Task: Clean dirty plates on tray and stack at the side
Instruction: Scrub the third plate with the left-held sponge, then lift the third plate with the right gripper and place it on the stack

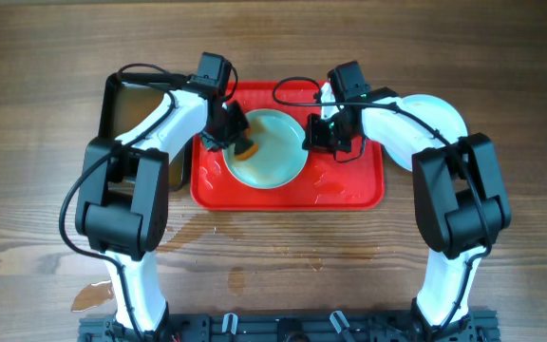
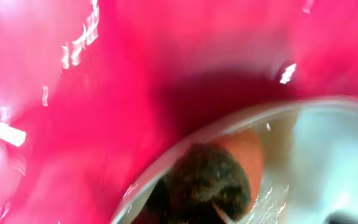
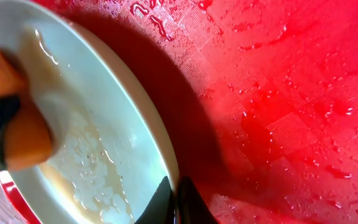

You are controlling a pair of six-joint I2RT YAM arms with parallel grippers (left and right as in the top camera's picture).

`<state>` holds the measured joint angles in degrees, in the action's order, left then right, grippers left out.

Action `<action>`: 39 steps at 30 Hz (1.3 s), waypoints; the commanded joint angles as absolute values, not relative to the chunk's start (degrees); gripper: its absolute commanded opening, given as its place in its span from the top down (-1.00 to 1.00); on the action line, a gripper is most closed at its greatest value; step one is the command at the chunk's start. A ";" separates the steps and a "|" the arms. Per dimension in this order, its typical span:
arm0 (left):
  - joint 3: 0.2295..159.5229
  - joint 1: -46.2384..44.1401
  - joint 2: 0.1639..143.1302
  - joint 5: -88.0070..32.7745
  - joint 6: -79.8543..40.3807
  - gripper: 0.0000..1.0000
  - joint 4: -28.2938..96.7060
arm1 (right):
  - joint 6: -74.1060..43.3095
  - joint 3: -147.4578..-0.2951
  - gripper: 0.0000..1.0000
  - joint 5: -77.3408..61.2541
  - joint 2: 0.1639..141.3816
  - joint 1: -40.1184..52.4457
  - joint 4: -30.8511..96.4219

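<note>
One pale mint plate (image 1: 273, 152) lies in the middle of the red tray (image 1: 349, 182). It is wet, with thin brown streaks, as the right wrist view (image 3: 104, 124) shows. My left gripper (image 1: 235, 141) is shut on an orange sponge with a dark scrub side (image 2: 219, 177) and presses it on the plate's left part. My right gripper (image 3: 176, 202) is shut on the plate's right rim, one finger on each side. The sponge also shows in the right wrist view (image 3: 17, 130). The tray is wet (image 3: 278, 93).
A pale plate (image 1: 442, 114) lies on the table right of the tray, partly hidden by my right arm. A black pan (image 1: 120, 95) stands left of the tray under my left arm. Water patches (image 1: 93, 296) lie on the wooden table in front.
</note>
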<state>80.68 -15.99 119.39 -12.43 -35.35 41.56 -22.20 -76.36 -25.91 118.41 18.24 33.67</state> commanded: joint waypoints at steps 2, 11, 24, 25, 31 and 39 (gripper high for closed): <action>75.88 -20.34 126.02 -26.44 -16.38 0.92 52.12 | -22.57 -75.79 0.91 -24.12 119.81 17.82 34.09; 95.33 -14.46 125.25 -37.08 -7.88 0.92 62.92 | -22.44 -75.79 0.91 -24.51 119.81 17.82 34.11; 108.60 -6.76 119.81 -24.40 -7.94 0.92 64.73 | -18.22 -75.79 0.91 -14.72 96.23 11.81 35.07; 108.60 -6.76 119.81 -23.83 -8.03 0.92 64.29 | -18.24 -75.79 0.91 -7.29 92.84 12.21 36.18; 108.57 -7.92 120.79 -23.83 -8.14 0.92 62.52 | -19.97 -75.77 0.91 28.56 88.92 19.33 47.57; 108.53 -8.64 121.73 -23.86 -8.16 0.92 62.43 | -19.49 -75.77 0.91 53.69 88.92 34.92 48.75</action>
<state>108.49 -8.49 120.92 -23.81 -9.04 62.67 -19.38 -75.50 42.61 88.82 32.42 49.01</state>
